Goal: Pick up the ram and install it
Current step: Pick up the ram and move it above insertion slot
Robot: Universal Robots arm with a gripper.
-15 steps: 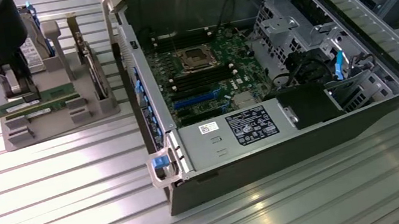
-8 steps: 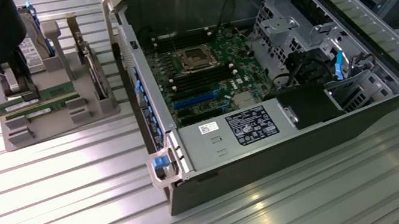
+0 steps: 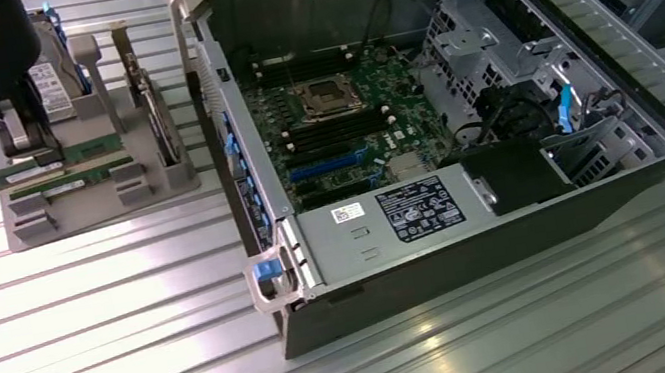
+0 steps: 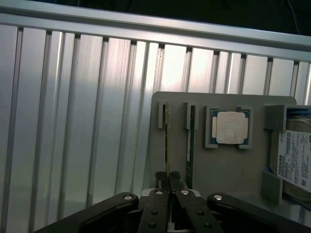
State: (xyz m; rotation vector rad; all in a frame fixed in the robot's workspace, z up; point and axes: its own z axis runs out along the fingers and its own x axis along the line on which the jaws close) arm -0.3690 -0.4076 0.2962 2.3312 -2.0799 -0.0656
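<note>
Aluminium table [image 4: 73, 121] (ribbed, glaring) carries a grey holder [image 4: 228, 170] above which the jaws pinch the ram [image 4: 166, 141].

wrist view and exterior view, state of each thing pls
end effector: shut on the ram
ram: lifted out of holder slot, gripped
second ram: on edge in next slot, free
processor chip: flat in its recess
computer case: open, side panel off

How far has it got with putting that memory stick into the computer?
Nothing is installed yet. In hand: the pincer is closed on the edge of the ram, which is held above its grey holder, where a second stick sits. Left: carrying it over and seating it in the open computer, whose dark memory slots look empty.
</note>
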